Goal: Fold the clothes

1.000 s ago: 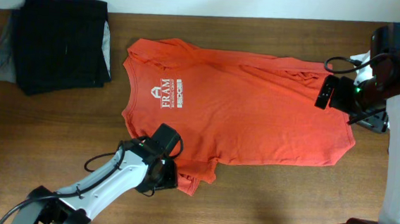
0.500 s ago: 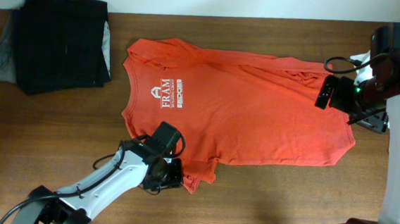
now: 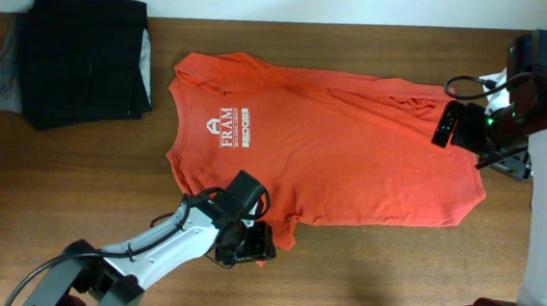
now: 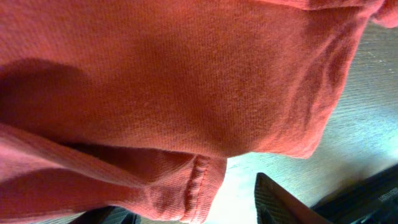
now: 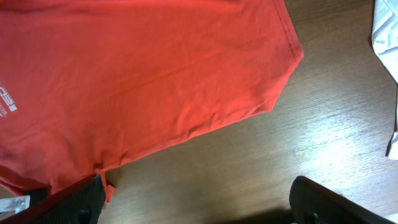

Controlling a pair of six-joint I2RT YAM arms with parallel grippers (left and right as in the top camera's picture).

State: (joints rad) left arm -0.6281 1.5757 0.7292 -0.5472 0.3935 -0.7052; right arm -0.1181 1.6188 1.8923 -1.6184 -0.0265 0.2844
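Red-orange T-shirt (image 3: 332, 138) sleeve lies between the parted left fingers (image 4: 280, 202); right fingers (image 5: 329, 202) spread wide.

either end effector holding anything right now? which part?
Right end effector: open, nothing held. Left end effector straddles the sleeve hem of the red-orange T-shirt; whether it is clamped cannot be told.

The left claw (image 3: 250, 245) lay over the red-orange T-shirt's (image 3: 351, 149) lower sleeve, hiding the cloth beneath. Its fingertips (image 4: 280, 202) ran off the wrist view's bottom edge, so its grip could not be judged. A white garment (image 5: 387, 37) was cut by the right wrist view's edge, and the print beside the "FRAM" lettering (image 3: 226, 141) was too small to read.
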